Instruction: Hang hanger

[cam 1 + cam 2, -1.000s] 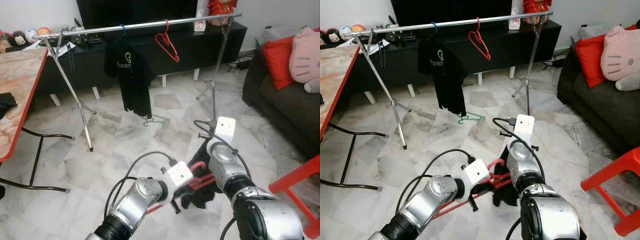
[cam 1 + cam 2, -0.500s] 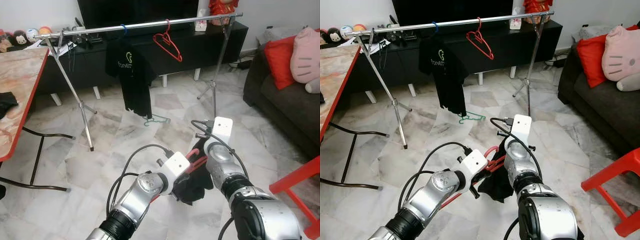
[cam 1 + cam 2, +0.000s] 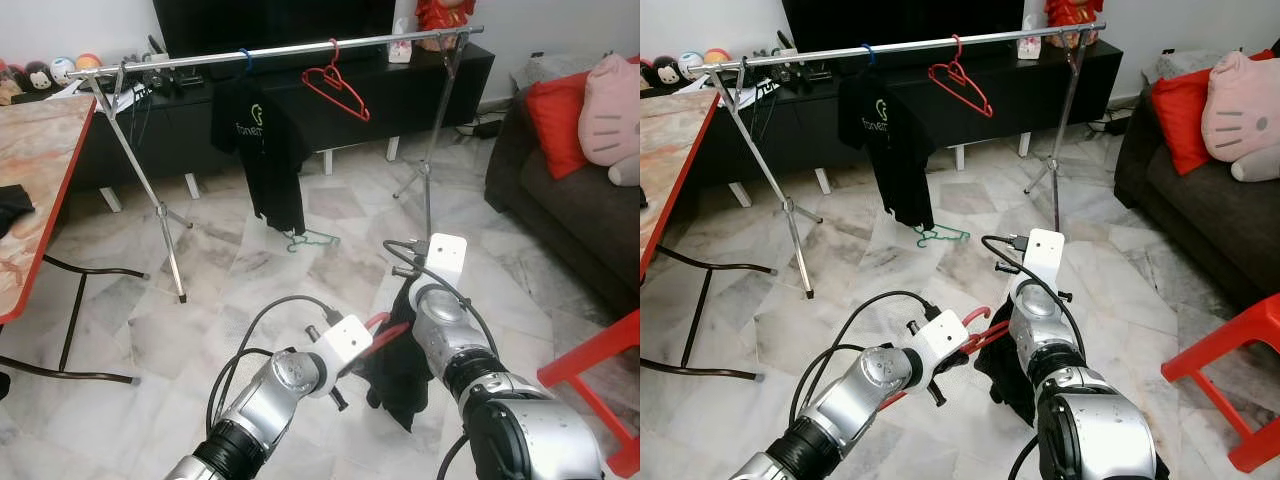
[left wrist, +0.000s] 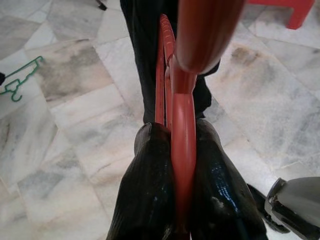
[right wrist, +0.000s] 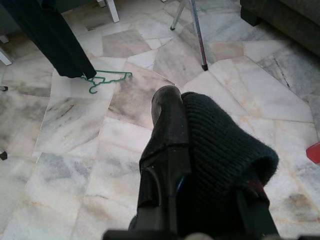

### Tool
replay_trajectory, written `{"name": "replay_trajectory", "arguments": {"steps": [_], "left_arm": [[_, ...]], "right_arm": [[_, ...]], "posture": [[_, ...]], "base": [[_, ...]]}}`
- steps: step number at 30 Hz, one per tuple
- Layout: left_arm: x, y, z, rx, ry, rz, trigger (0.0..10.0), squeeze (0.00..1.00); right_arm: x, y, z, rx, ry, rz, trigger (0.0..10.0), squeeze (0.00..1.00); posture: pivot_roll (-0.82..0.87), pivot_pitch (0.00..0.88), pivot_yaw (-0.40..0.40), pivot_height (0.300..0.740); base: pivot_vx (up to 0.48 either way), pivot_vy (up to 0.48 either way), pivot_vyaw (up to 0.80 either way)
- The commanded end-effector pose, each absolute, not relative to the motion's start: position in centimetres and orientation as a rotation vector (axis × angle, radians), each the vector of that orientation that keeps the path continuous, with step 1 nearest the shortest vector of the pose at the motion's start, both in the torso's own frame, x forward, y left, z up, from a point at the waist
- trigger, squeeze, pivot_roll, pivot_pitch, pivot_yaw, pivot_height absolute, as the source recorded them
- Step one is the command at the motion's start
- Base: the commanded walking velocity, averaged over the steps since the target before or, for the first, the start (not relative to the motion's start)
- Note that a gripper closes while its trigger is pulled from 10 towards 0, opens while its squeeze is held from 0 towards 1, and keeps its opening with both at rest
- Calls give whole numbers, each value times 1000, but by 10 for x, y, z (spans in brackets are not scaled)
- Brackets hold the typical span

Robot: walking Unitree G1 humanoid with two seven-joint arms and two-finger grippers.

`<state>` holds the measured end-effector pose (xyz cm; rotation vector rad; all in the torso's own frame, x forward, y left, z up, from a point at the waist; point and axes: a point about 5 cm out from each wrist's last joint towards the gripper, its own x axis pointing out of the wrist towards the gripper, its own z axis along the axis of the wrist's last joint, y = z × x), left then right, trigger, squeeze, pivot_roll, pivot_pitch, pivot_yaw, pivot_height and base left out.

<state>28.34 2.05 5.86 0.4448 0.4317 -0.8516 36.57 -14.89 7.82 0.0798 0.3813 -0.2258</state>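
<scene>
Between both end effectors, red hanger (image 4: pixel 183 125) with dark garment (image 3: pixel 398 372)

The hanger (image 4: pixel 183 145) looks like smooth, glossy red plastic, pinched between glossy black fingers (image 4: pixel 150 195). The garment (image 5: pixel 222 150) is matt black ribbed knit. The rail (image 3: pixel 290 48) is shiny metal, the floor (image 3: pixel 250 290) polished marble, the shirt (image 3: pixel 262 150) matt black cloth.

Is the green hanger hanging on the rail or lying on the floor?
Lying on the floor. The green hanger rests flat on the marble tiles below the hanging black T-shirt, well under the metal rail.
</scene>
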Motion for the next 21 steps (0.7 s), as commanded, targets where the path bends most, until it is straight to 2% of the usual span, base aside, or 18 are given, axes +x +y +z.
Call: {"name": "replay_trajectory", "arguments": {"steps": [1,13,18,21], "left_arm": [[287,19,65,434,400,-845,10000,0],[281,5,71,348,361,-909,10000,0],[289,12,68,393,388,-806,10000,0],[290,15,65,423,398,-810,10000,0]], "right_arm": [[372,-144,89,88,349,-214,10000,0],[367,-135,81,90,373,-192,10000,0],[368,-135,83,93,369,-195,10000,0],[369,-137,83,94,366,-200,10000,0]], "posture": [[-12,0,1,740],[-12,0,1,740],[-13,0,0,740],[-14,0,1,740]], "base": [[0,0,0],[0,0,0],[0,0,0],[0,0,0]]}}
